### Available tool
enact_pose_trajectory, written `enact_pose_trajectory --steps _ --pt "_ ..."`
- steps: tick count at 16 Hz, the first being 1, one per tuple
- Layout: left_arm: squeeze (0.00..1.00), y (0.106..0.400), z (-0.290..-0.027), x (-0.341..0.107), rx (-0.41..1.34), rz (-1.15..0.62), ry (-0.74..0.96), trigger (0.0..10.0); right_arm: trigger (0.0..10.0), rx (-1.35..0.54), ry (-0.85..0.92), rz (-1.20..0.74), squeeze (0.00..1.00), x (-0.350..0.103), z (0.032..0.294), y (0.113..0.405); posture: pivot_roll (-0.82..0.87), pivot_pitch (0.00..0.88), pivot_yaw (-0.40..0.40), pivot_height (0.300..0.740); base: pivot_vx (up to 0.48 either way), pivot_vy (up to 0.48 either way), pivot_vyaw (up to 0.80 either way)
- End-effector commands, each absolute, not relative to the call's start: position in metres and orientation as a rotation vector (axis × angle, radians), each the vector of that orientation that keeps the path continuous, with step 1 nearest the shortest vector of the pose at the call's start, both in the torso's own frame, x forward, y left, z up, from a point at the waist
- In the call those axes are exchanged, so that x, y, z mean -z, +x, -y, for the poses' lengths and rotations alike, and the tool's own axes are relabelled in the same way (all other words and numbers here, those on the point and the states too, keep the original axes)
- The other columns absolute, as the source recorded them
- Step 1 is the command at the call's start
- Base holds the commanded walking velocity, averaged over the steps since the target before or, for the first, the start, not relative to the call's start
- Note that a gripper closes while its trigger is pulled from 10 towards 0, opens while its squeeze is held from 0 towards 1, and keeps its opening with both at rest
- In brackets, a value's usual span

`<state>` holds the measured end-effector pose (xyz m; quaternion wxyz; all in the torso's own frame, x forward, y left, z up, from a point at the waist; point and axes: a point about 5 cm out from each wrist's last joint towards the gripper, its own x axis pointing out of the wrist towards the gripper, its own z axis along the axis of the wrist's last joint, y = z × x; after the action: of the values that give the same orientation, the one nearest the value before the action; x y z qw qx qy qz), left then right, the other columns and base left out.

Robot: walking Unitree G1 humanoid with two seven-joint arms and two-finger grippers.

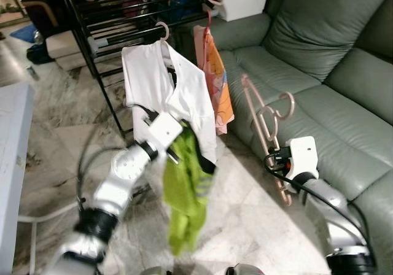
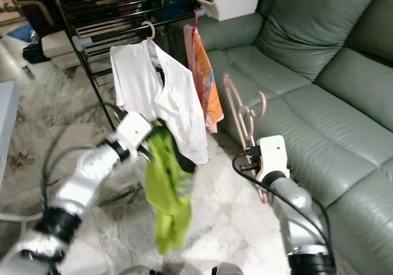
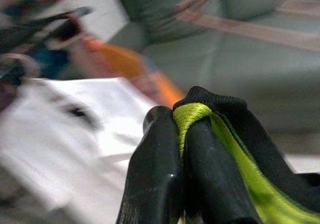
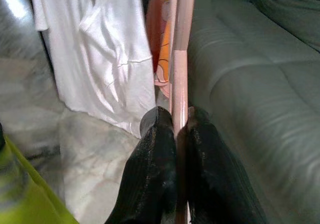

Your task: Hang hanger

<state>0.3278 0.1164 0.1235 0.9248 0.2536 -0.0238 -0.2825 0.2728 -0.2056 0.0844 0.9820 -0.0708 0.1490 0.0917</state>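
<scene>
Pink plastic is pinched between the fingers of the right gripper (image 4: 181, 134): they are closed on a lower bar of the pink hanger (image 1: 265, 123), whose long axis runs up and away from the fingers toward the drying rack (image 1: 116, 17). The hanger rises at a slant above the gripper, hook uppermost, just in front of the green sofa (image 1: 319, 66) (the hook curls toward the sofa side).

The left gripper (image 3: 185, 149) has its fingers clamped on the black-edged collar of a lime-green garment (image 1: 184, 189), which hangs limp below the fingers to just above the marble floor (image 1: 245, 213). This gripper sits just in front of the white shirt (image 1: 156, 85), itself hung from the rack. An orange garment (image 1: 218, 85) hangs beside the white shirt, between it and the sofa.

Governing relation: the rack's rails lie ahead of and above the hanger hook, to the robot's left of it. The right arm, which carries the hanger, is the one to reach them; the left arm is nearer the rack but occupied. Judged from this position, the hanger is not yet hung, and the green garment is not on it. The hook would need raising and turning toward a free rail, clear of the orange garment.
</scene>
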Motion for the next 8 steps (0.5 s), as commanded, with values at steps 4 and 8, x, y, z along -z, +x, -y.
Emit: enact_pose_trajectory --steps 4,8 --pt "0.00 0.360 -0.116 -0.158 0.629 0.170 0.776 10.0 10.0 -0.489 -0.249 -0.304 0.00 -0.114 0.220 0.272 -0.06 0.000 0.055 0.740 0.000 0.000 0.00" --pt "0.00 0.363 -0.120 -0.152 0.753 0.164 0.987 10.0 10.0 -0.646 -0.292 -0.372 0.00 -0.127 0.244 0.257 -0.07 0.000 0.064 0.740 0.000 0.000 0.00"
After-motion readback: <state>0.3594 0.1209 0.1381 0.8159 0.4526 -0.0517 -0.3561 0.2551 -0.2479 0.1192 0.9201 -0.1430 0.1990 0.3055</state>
